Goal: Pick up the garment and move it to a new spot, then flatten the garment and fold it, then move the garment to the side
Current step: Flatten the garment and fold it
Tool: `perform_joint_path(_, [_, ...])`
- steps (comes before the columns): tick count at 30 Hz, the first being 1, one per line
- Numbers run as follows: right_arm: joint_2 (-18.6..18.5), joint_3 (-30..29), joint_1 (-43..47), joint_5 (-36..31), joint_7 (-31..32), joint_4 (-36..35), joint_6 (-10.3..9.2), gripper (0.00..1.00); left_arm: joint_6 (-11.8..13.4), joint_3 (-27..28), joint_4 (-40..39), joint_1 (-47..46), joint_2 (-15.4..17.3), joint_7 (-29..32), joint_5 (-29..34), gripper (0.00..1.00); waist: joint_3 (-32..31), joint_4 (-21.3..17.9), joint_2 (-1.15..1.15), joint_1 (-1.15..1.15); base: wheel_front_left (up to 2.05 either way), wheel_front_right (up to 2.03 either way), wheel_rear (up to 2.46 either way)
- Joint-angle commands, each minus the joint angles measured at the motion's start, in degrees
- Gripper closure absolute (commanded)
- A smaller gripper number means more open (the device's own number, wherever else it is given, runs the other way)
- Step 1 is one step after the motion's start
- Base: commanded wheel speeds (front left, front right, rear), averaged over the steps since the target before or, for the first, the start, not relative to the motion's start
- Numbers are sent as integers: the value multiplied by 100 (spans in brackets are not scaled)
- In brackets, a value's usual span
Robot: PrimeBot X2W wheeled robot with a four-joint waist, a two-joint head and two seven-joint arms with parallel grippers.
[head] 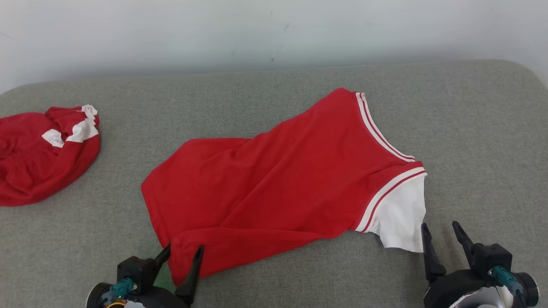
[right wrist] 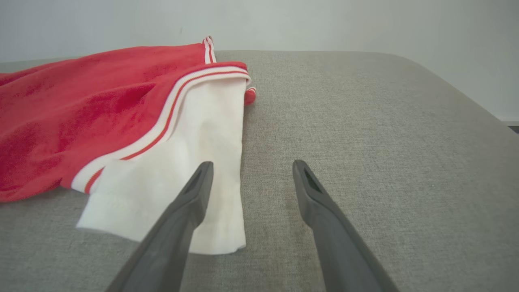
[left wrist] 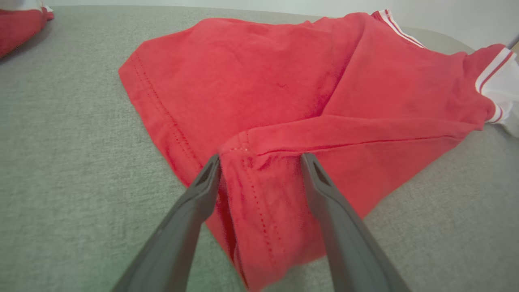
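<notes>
The red knit garment (head: pixel 274 184) with striped trim and a white sleeve (head: pixel 402 214) lies partly folded mid-way across the grey fabric surface (head: pixel 471 128), well apart from a bunched red-and-white garment (head: pixel 43 154) at left; the left gripper (head: pixel 183 250) is spread astride the near hem corner, and the right gripper (head: pixel 440 226) is spread and empty just beside the sleeve.

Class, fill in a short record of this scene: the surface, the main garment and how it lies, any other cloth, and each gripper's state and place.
surface: grey woven fabric pad, pale wall behind
main garment: red short-sleeved shirt with striped trim and a white sleeve, spread out, near edge folded over
other cloth: crumpled red-and-white garment, far left, apart from the shirt
left gripper: open, fingers either side of the shirt's hem corner
right gripper: open, beside the white sleeve's edge, holding nothing
</notes>
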Motion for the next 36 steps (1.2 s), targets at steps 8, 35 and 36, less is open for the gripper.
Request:
perform_joint_path(8, [21, 140, -375, 75, -3, 726, -14, 0, 11, -195, 123, -233, 23, -134, -236, 0, 45, -8, -1, -1, 0, 0, 0])
perform_joint_path(35, [-132, 683, -772, 1038, -4, 131, -14, 100, 11, -24, -929, -374, 255, -191, -59, 100, -248, 57, -1, -1, 0, 0, 0])
perform_joint_path(36, [-158, 732, -881, 1097, -3, 18, -14, 100, 11, -31, -1016, -502, 319, -189, -65, 100, -234, 50, -1, -1, 0, 0, 0])
